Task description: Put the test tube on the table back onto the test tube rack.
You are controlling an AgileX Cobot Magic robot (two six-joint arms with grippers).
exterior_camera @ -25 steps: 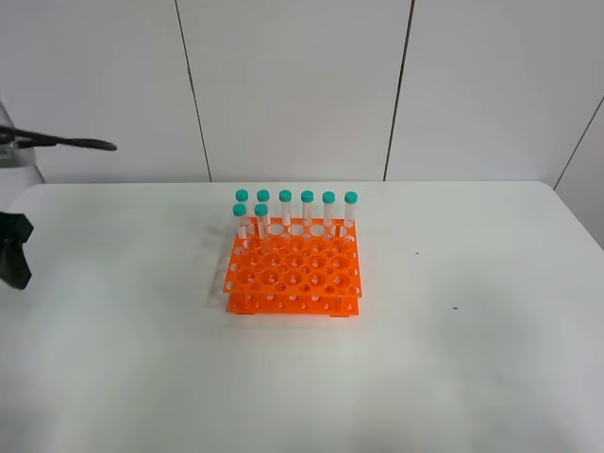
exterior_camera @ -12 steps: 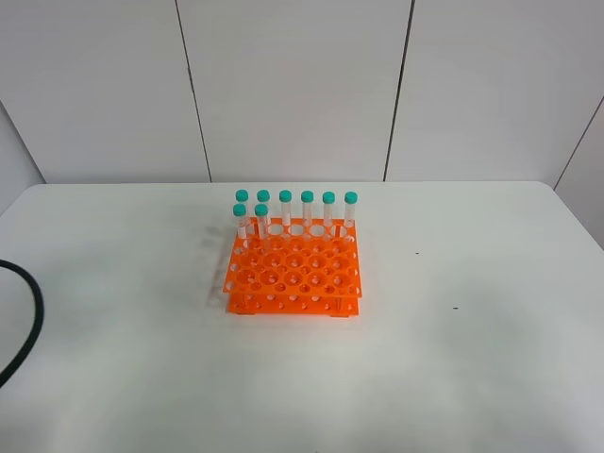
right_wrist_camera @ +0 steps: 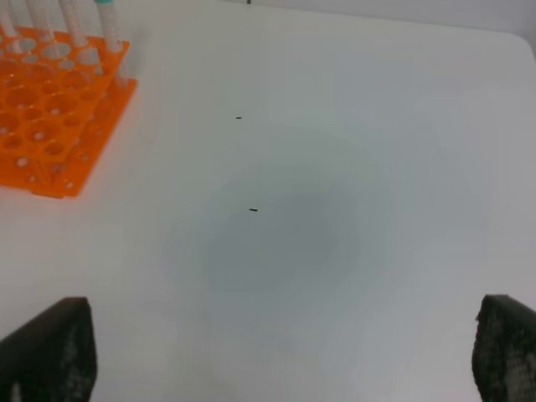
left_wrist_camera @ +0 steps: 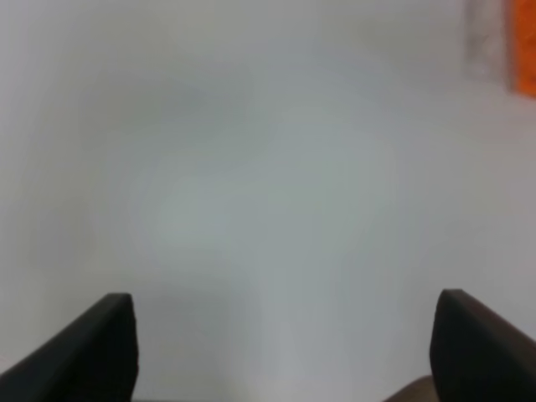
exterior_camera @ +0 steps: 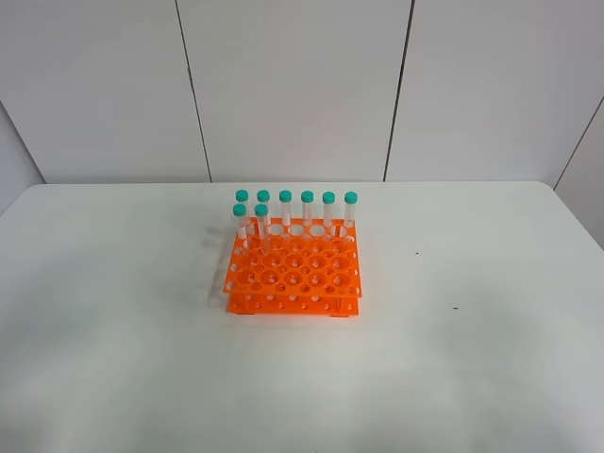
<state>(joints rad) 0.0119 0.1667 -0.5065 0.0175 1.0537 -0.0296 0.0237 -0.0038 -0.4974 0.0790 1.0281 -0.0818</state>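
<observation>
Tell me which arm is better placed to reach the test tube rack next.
Right, probably: the right gripper's view shows the test tube rack plainly, the left gripper's only a blurred orange edge. Both stand open, empty. No loose tube shows.

My high camera gives me a bright, evenly lit picture: the white worktop (exterior_camera: 453, 377) shows no glare, and the orange rack (exterior_camera: 293, 274) throws only a faint soft shadow toward its left side, so the light seems diffuse and from above. Focus there is sharp, down to the teal caps. My left wrist view is badly blurred and washed pale; the rack is just a smeared orange patch at one edge, and my left tool (left_wrist_camera: 285, 347) shows as two dark soft-edged wedges. My right wrist view is clearer, with a broad dim grey shadow pooled on the worktop between the fingers of my right tool (right_wrist_camera: 276, 352).
</observation>
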